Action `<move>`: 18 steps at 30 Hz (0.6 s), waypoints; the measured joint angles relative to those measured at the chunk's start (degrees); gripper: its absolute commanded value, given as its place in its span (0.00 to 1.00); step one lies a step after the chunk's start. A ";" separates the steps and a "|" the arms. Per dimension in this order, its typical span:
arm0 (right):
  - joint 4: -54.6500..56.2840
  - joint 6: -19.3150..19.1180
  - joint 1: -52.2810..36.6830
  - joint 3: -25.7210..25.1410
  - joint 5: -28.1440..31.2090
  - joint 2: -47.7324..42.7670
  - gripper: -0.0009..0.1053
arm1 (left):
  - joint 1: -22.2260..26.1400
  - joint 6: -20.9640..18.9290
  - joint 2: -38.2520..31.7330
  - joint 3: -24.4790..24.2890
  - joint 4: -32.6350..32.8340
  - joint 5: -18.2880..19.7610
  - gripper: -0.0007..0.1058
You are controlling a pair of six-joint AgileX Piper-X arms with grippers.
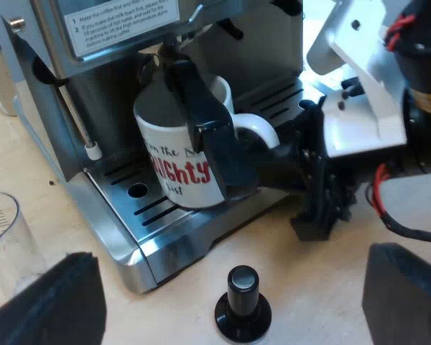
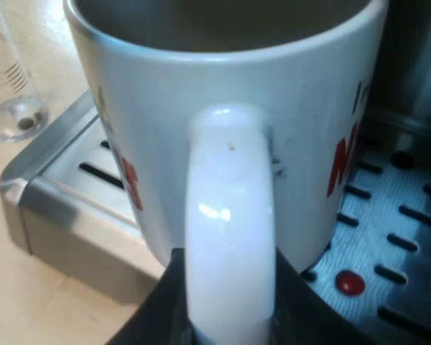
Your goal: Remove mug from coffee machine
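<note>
Measuring glass: clear plastic measuring glass (image 1: 3, 233) on the pale wooden table (image 1: 309, 287), just beside the drip tray's side edge.
Machine: steel espresso machine (image 1: 104, 100) with a slotted metal drip tray (image 1: 165, 244) at its foot.
Mug: white ceramic mug (image 1: 165, 144) with red and black lettering, upright on the drip tray near its outer edge.
Tamper: black-knobbed tamper (image 1: 243, 302), upright on the table near the tray's corner.
Left gripper: the left gripper (image 1: 233, 287) hovers over the tamper, fingers wide apart, holding nothing.
Right gripper: the right gripper (image 2: 228, 302) is clamped on the mug's white handle (image 2: 230, 215), one finger on each side.
</note>
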 measured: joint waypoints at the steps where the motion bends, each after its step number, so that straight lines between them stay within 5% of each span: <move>1: 0.05 0.01 0.15 0.53 0.26 -0.53 0.01 | 0.00 0.00 0.00 0.00 0.00 0.00 0.79; 18: 2.88 1.98 1.29 13.29 0.40 -15.45 0.01 | 0.00 0.00 0.00 0.00 0.00 0.00 0.79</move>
